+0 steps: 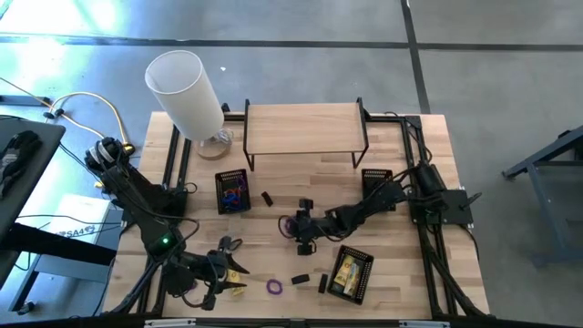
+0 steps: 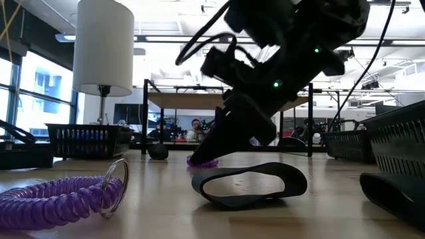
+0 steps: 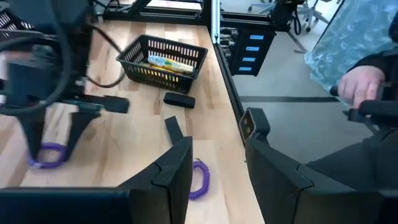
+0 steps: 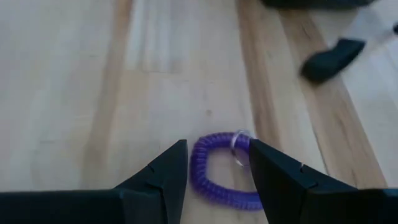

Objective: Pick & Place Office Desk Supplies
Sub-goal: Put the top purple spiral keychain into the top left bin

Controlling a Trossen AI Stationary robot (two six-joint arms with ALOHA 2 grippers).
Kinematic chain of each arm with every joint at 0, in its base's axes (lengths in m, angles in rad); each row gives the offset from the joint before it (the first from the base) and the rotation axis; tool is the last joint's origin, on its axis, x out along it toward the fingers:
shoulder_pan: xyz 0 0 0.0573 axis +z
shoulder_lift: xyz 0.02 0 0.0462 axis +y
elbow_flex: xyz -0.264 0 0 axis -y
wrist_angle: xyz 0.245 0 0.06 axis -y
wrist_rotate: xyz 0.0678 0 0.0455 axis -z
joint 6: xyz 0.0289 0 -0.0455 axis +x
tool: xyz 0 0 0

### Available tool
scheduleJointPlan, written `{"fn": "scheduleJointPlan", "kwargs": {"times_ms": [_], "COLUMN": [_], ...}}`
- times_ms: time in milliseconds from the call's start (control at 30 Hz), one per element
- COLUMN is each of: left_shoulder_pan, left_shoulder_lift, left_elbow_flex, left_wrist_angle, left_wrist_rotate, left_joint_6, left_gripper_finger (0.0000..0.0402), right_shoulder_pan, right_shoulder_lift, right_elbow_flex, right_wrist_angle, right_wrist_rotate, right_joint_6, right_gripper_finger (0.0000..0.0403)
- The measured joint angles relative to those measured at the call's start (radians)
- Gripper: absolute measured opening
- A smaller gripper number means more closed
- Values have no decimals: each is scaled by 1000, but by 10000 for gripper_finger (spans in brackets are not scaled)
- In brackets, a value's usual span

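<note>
A purple coil loop with a key ring [image 4: 214, 171] lies flat on the wooden table [image 1: 273, 164]. My right gripper [image 4: 217, 168] is open, tilted down over the coil with one finger on each side of it; it also shows in the high view [image 1: 293, 228] and the low view [image 2: 211, 158]. A second purple coil [image 1: 274, 287] lies near the front edge, just ahead of my open, empty left gripper [image 3: 217, 155], which hangs above the table at the near left [image 1: 237, 276]. A black band loop [image 2: 249, 182] and small black blocks [image 1: 300, 279] rest on the table. My right gripper comes at the purple coil slanting down from the table's right side, its fingers [image 4: 277, 177] standing on either side of the loop, which lies flat on the table. I cannot tell whether a finger touches the coil or its ring [image 4: 239, 146].
Black mesh trays stand at the left middle [image 1: 232, 189], near right [image 1: 351, 271] with yellow pieces, and right [image 1: 376, 178]. A wooden shelf [image 1: 305, 128] and a white lamp [image 1: 187, 91] stand at the back. A person's hand [image 3: 360, 87] shows beyond the table's front edge.
</note>
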Motion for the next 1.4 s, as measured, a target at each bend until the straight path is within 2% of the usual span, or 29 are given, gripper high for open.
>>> {"fn": "scheduleJointPlan", "kwargs": {"times_ms": [167,433,600,800,1033,1233,1333,1400], "left_shoulder_pan": [-5,-6,-6,-6,-6,-1,8,16], "left_shoulder_lift": [0,4,4,4,4,4,6,21], "left_elbow_flex": [0,0,0,0,0,0,0,0], "left_wrist_angle": [-3,-3,-2,-2,-2,-2,-2,0], "left_wrist_rotate": [21,29,29,28,25,13,8,-41], "left_joint_6": [-27,-29,-29,-35,-23,64,169,253], "left_gripper_finger": [144,144,144,144,144,144,144,144], "right_shoulder_pan": [-23,-26,-24,-30,-31,8,41,62], "right_shoulder_lift": [0,-2,-4,-6,-8,-81,-151,-193], "right_elbow_flex": [1,4,5,4,2,-8,-5,-1], "right_wrist_angle": [-36,-112,-178,-196,-176,-206,-192,-170], "right_wrist_rotate": [-72,-64,4,-22,-48,-80,-84,-106], "right_joint_6": [53,124,159,157,212,210,204,199], "right_gripper_finger": [160,155,108,16,6,4,3,3]}}
